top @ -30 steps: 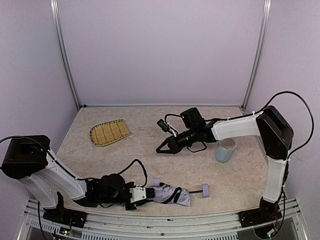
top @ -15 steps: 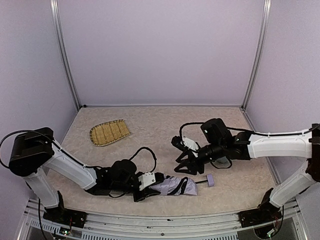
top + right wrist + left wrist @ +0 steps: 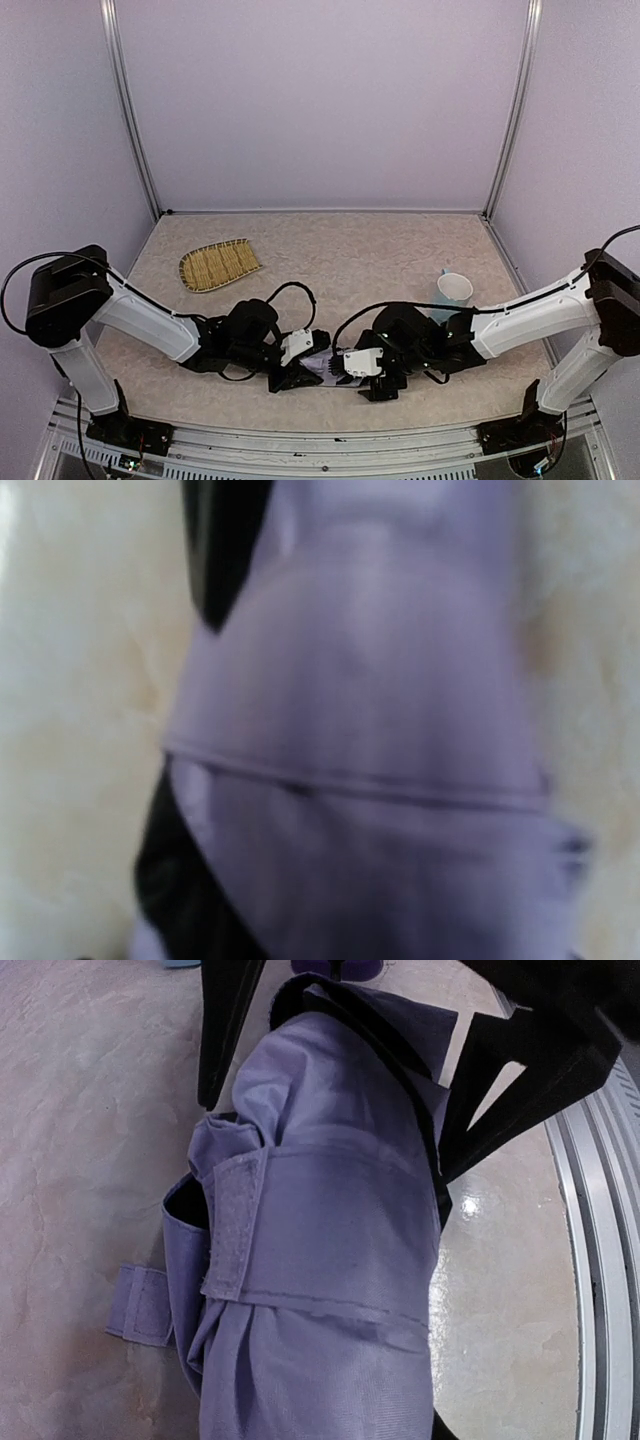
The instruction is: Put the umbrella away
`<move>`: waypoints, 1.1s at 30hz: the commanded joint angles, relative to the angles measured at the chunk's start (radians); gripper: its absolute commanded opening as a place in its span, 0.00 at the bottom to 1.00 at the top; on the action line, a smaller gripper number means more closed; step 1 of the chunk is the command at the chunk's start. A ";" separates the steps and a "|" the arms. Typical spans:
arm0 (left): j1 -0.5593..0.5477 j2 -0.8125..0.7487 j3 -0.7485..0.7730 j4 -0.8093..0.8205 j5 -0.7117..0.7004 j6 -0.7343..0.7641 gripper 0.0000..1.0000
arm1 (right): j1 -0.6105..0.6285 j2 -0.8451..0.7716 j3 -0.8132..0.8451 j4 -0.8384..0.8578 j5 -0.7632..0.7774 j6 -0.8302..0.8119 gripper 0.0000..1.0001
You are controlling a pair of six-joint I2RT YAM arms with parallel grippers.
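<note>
The folded umbrella (image 3: 322, 363), pale lilac fabric with black edging and a strap, lies on the table near the front edge. Its fabric fills the left wrist view (image 3: 320, 1260) and, blurred, the right wrist view (image 3: 350, 730). My left gripper (image 3: 298, 368) is shut on the umbrella's left end; its fingers are visible in the top view. My right gripper (image 3: 355, 372) comes in from the right and stands open. In the left wrist view the right gripper (image 3: 330, 1130) has its black fingers (image 3: 225, 1020) on either side of the bundle. The handle is hidden under the right arm.
A light blue cup (image 3: 452, 296) stands upright behind the right forearm. A woven straw tray (image 3: 218, 264) lies at the back left. The metal rail of the table's front edge (image 3: 600, 1260) runs close to the umbrella.
The right arm swung from near the cup down to the umbrella and its jaws went from shut to wide open. The left gripper carried the umbrella a little right and away from the front edge.
</note>
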 commanded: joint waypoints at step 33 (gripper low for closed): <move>0.006 -0.803 -0.230 0.298 -0.305 -0.042 0.85 | -0.178 -0.158 0.528 -0.324 -0.290 0.006 0.00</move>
